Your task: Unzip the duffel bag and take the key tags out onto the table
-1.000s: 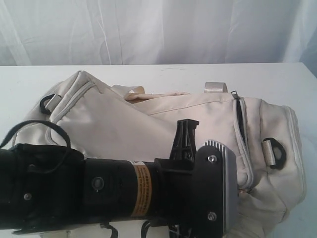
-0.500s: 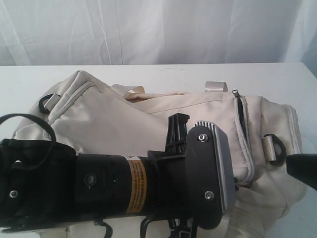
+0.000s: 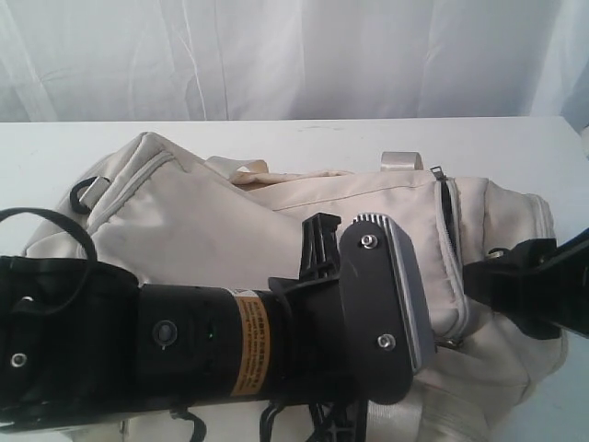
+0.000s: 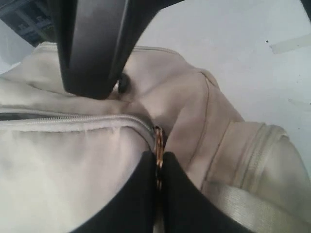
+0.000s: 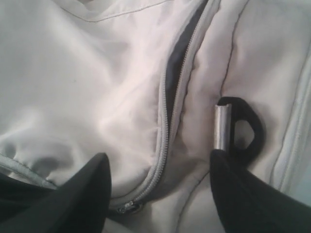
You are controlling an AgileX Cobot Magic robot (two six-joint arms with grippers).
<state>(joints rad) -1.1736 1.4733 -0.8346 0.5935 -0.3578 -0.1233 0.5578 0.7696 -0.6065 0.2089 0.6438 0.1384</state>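
- left gripper (image 4: 158, 165) clenched on the zipper pull (image 4: 158, 138), pull pinched between its fingertips, at an end of the duffel bag (image 4: 58, 174)
- zipper leading away from the left fingers looks mostly closed
- right gripper (image 5: 159, 162) released, jaws wide, grasping nothing; a zipper (image 5: 165, 131) runs between its fingers, strap ring (image 5: 245, 128) just beside one finger
- dark gap (image 5: 172, 73) in that zipper beyond the right fingers, so part open there
- key tags not visible, probably inside
- bag lies on the table (image 3: 304, 138) under both grippers
- early stage: unzipping unfinished, tags not out yet
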